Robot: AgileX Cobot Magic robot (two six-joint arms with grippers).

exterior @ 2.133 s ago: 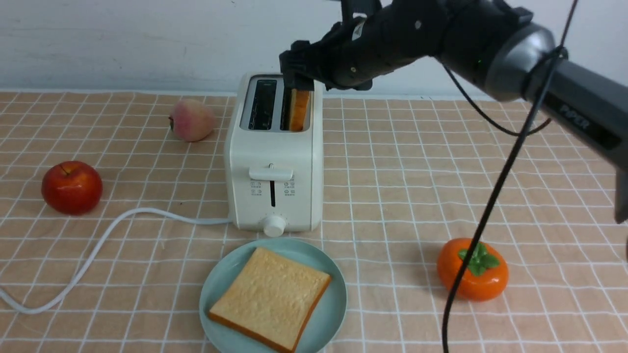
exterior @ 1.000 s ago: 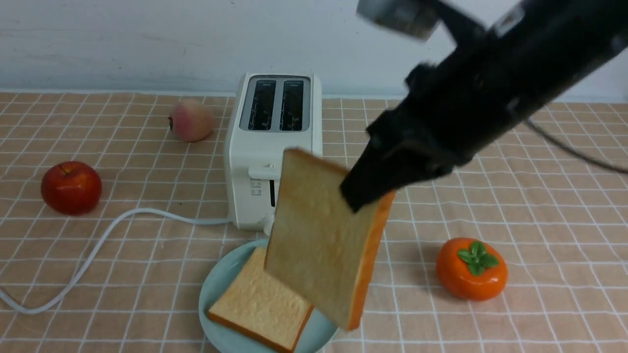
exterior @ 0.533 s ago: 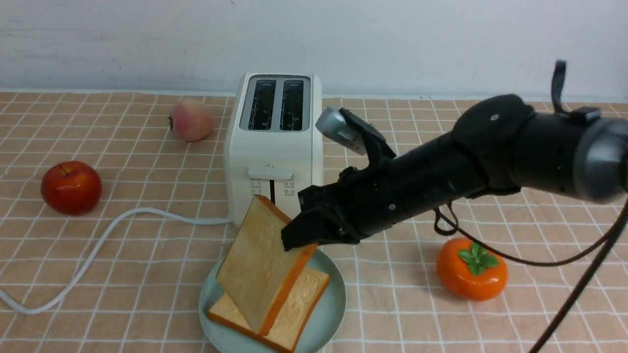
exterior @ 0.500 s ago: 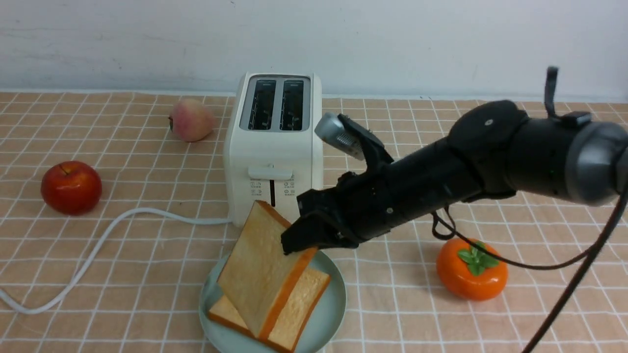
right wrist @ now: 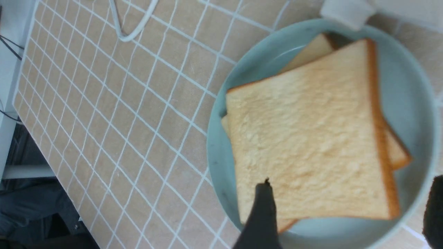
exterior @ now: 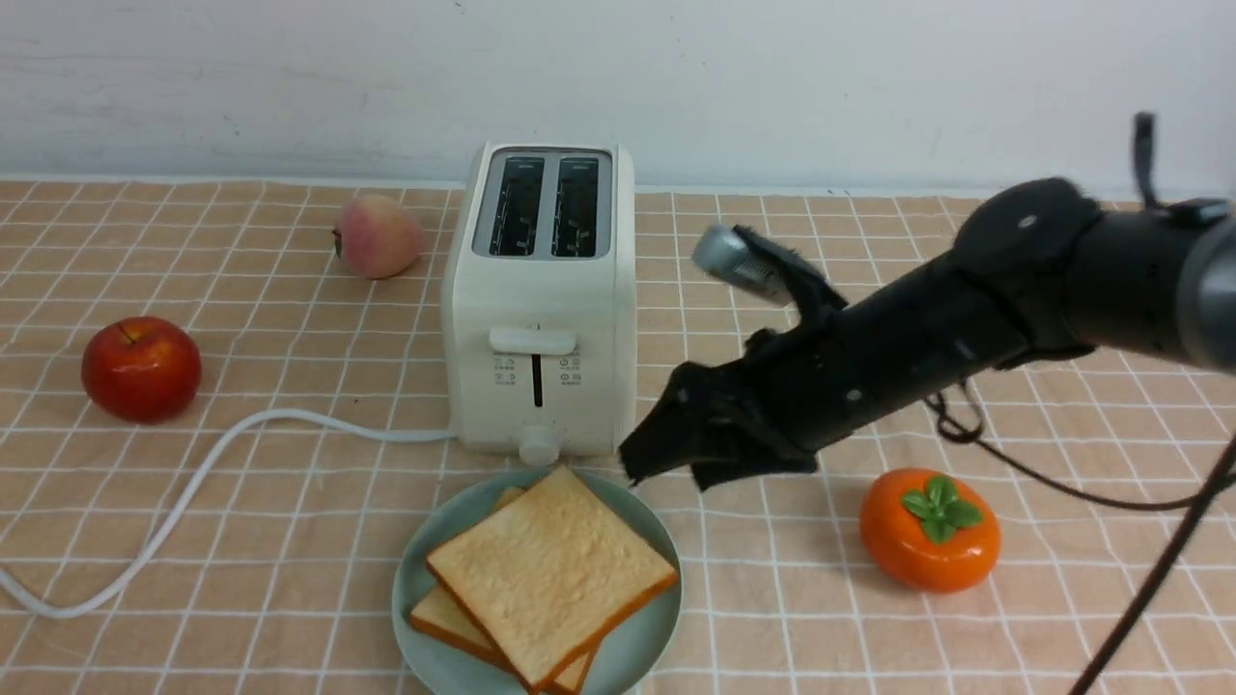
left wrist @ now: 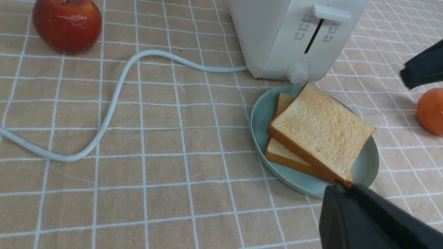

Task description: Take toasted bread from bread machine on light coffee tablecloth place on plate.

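Peach checked tablecloth holds everything: the right pincer hangs spread and empty, two toast slices stacked on the green plate just beside its tips, toaster near.

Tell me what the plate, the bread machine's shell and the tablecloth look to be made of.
The plate: smooth pale mint-green with a soft sheen; glazed ceramic or melamine, the look leaves it open. The bread machine: cream-white smooth moulded panels, matte; probably plastic. The tablecloth: peach-tan with a white grid, slightly wrinkled; most likely woven fabric.
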